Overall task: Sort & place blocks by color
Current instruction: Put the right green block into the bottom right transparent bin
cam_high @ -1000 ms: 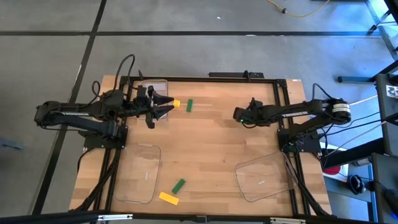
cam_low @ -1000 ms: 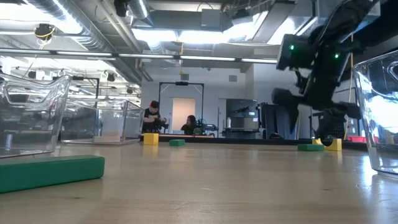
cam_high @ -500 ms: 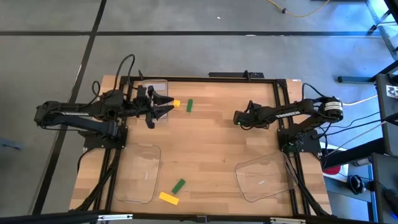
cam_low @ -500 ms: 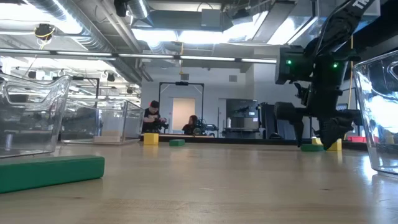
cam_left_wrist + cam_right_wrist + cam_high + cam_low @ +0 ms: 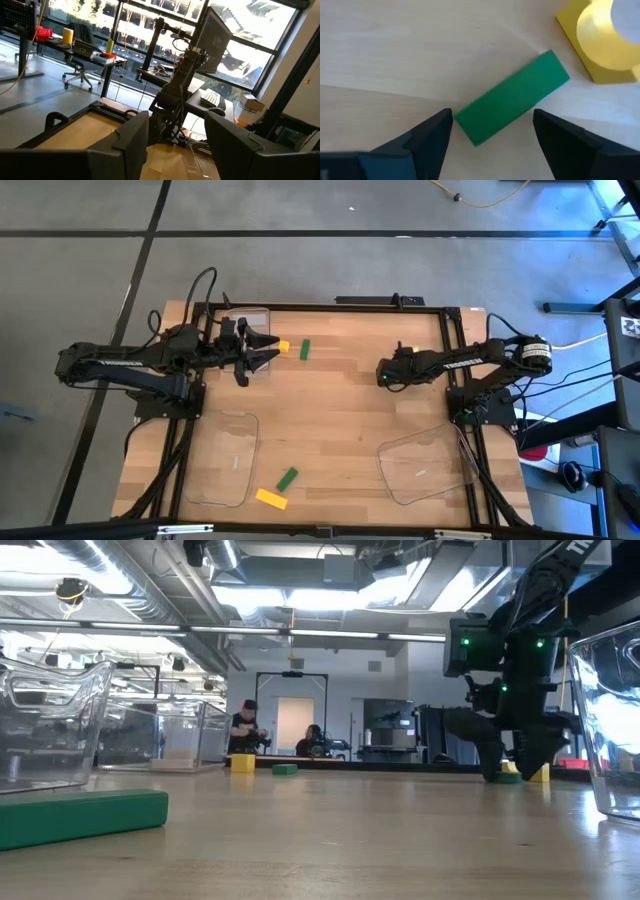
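My right gripper (image 5: 384, 372) (image 5: 512, 770) (image 5: 492, 117) is open and down at the table right of centre. Its fingers stand on either side of a green block (image 5: 512, 97) (image 5: 500, 777) that lies flat, without touching it. A yellow block with a round cutout (image 5: 610, 62) (image 5: 540, 773) lies just beyond. My left gripper (image 5: 268, 352) (image 5: 175, 125) is open and raised at the far left, pointing level across the table. A yellow block (image 5: 283, 346) and a green block (image 5: 305, 349) lie by it. Another green block (image 5: 287, 477) (image 5: 80, 817) and a yellow one (image 5: 271, 498) lie near the near edge.
There are three clear plastic trays: one near left (image 5: 225, 457), one near right (image 5: 425, 465) (image 5: 610, 720), and one at the far left corner (image 5: 247, 320). Bare wood lies between the arms at the table's middle. People show far off in the room behind.
My right gripper has come down from above the table until its fingertips stand at the tabletop around the green block, still open. The blocks and my left arm have kept still.
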Tool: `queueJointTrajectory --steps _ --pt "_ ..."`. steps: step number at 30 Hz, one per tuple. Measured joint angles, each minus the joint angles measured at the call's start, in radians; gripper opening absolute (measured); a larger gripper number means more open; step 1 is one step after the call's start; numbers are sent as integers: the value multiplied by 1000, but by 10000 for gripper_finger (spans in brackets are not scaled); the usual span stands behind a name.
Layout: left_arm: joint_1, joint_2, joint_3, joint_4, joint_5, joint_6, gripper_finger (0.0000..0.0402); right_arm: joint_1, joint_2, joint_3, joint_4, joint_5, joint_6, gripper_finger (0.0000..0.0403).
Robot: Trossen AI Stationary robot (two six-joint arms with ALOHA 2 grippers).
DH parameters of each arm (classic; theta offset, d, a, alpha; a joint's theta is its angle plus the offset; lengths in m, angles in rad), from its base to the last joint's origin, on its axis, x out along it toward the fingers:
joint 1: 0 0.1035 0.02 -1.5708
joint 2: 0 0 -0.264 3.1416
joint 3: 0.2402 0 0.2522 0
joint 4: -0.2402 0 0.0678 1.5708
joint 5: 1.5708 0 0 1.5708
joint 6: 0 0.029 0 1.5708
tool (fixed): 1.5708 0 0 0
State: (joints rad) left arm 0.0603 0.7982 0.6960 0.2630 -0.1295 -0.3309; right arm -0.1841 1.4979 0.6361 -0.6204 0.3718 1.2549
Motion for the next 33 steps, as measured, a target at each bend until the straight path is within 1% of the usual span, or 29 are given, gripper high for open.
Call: queueJointTrajectory --steps 4,7,13,16,22,25,33 --pt "0 0 0 0 0 -7 186 1 0 0 5 -13 154 284" --pt "0 0 0 0 0 -8 186 1 0 0 9 -9 233 284" --pt "0 0 0 0 0 -8 186 1 0 -1 11 24 396 284" --pt "0 0 0 0 0 -8 186 1 0 -1 13 41 449 284" --pt "0 0 0 0 0 -6 186 2 1 -6 17 53 504 281" --pt "0 0 0 0 0 -3 186 2 -1 -18 19 60 518 258" --pt "0 0 0 0 0 1 186 2 0 -22 -9 54 520 149"
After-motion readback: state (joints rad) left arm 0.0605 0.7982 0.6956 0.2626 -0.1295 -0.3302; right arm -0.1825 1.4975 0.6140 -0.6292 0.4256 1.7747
